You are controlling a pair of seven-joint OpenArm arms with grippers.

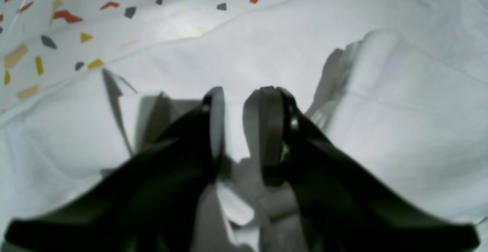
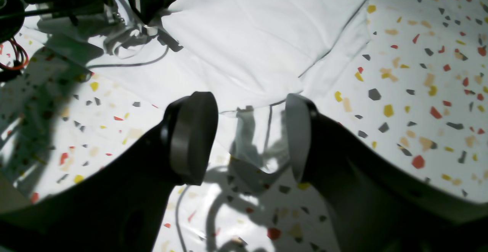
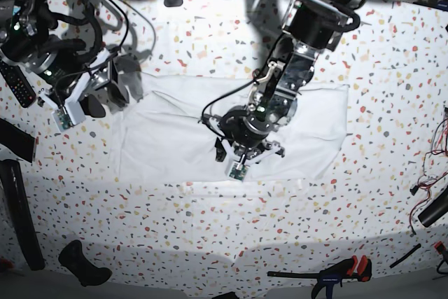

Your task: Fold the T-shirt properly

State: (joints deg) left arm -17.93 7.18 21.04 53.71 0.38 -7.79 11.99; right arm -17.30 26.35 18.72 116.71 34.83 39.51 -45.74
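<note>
While the T-shirt (image 3: pixel 210 131) lies spread in a wide folded band across the middle of the base view, the left claw (image 3: pixel 241 155) is down on it near the centre of the frame, close to the cloth's lower edge. In the left wrist view the left claw (image 1: pixel 241 103) fills the lower half of the frame, its two dark fingers (image 1: pixel 271 130) standing a narrow way apart with white T-shirt (image 1: pixel 381 130) cloth bunched between and below them; whether that fold is actually pinched I cannot tell. A raised ridge of cloth stands to the right of the fingers, and the speckled table (image 1: pixel 57 15) shows only in the upper left corner.

The right claw (image 3: pixel 94 99) sits at the left of the base view, just beside the T-shirt's left edge and apart from it. In the right wrist view the right claw (image 2: pixel 251 137) has its jaws spread wide with nothing between them. The T-shirt (image 2: pixel 248 46) fills the upper middle of that frame, and its near hem shows through the gap between the fingertips. Bare table (image 2: pixel 419 92) lies under and to the right of the claw.
</note>
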